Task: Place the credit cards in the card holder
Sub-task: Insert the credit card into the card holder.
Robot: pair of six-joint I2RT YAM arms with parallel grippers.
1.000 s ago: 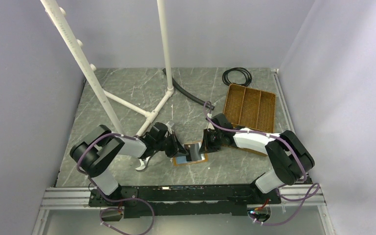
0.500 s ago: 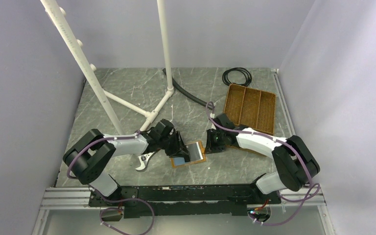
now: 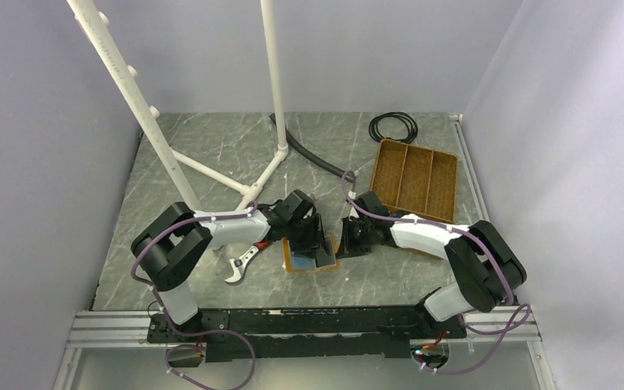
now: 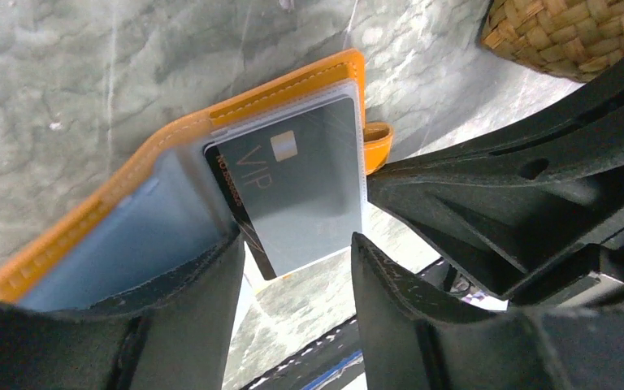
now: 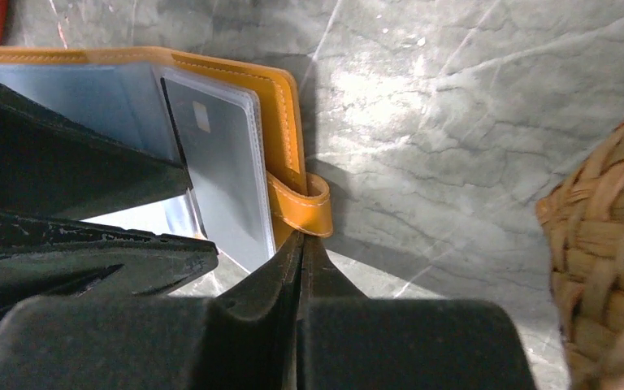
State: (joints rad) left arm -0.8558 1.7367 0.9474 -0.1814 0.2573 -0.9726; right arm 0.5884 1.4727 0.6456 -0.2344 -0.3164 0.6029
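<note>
The card holder (image 3: 301, 262) lies open on the table, orange-tan outside with bluish inner panels (image 4: 130, 236). A dark grey credit card (image 4: 301, 187) marked VIP sits in its clear sleeve, also seen in the right wrist view as the credit card (image 5: 219, 171). My left gripper (image 3: 313, 240) hovers open right over the holder, its fingers (image 4: 187, 301) straddling the card's near edge (image 4: 296, 240). My right gripper (image 3: 348, 241) is shut, its tips (image 5: 302, 236) touching the holder's orange strap tab (image 5: 309, 207) at the right edge. Any other cards are out of view.
A brown woven divided tray (image 3: 416, 179) stands at the right rear. A white pipe frame (image 3: 268, 162), a black hose (image 3: 309, 153) and a coiled cable (image 3: 392, 127) lie behind. A red-handled tool (image 3: 244, 264) rests left of the holder.
My left gripper went from shut to open and shifted right, over the card holder. The right gripper stayed at the holder's right edge.
</note>
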